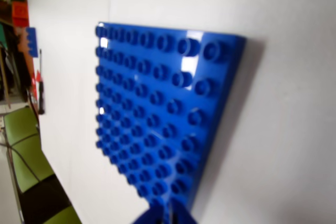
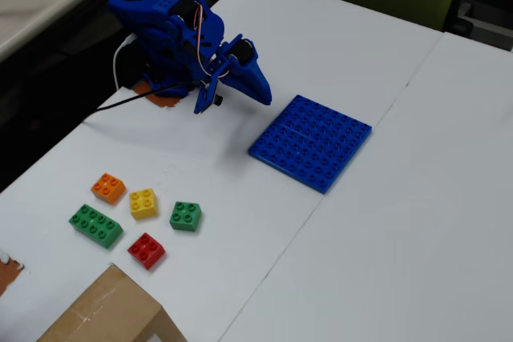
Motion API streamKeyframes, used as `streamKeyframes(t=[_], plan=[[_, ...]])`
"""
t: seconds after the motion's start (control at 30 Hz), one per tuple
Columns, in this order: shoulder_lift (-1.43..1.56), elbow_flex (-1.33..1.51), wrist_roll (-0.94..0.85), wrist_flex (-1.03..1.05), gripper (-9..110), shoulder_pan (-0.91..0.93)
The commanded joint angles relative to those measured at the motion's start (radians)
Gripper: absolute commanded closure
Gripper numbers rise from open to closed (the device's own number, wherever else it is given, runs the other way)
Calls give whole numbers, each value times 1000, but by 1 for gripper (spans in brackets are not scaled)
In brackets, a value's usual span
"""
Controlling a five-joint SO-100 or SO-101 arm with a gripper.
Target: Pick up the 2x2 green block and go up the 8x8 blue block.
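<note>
We see bright, even light; the wrist view is soft and blurred, with glare on the 8x8 blue block (image 1: 168, 114) and its shadow on the worktop (image 1: 294, 129).

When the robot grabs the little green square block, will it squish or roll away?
Probably not. The little green square block looks like hard plastic, so it likely stays stiff. It lies flat on the table with square sides, so rolling seems unlikely. It looks small and light, and its shiny sides could slip if the hand pinches loosely.
</note>
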Motion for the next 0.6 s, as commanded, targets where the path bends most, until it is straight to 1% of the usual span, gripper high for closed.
streamKeyframes(t=[0.0, 0.47, 0.53, 0.57], plan=[[14, 5, 5, 2, 101, 23], [14, 6, -9, 2, 101, 15], [14, 6, -95, 5, 101, -8], [14, 6, -202, 14, 101, -12]])
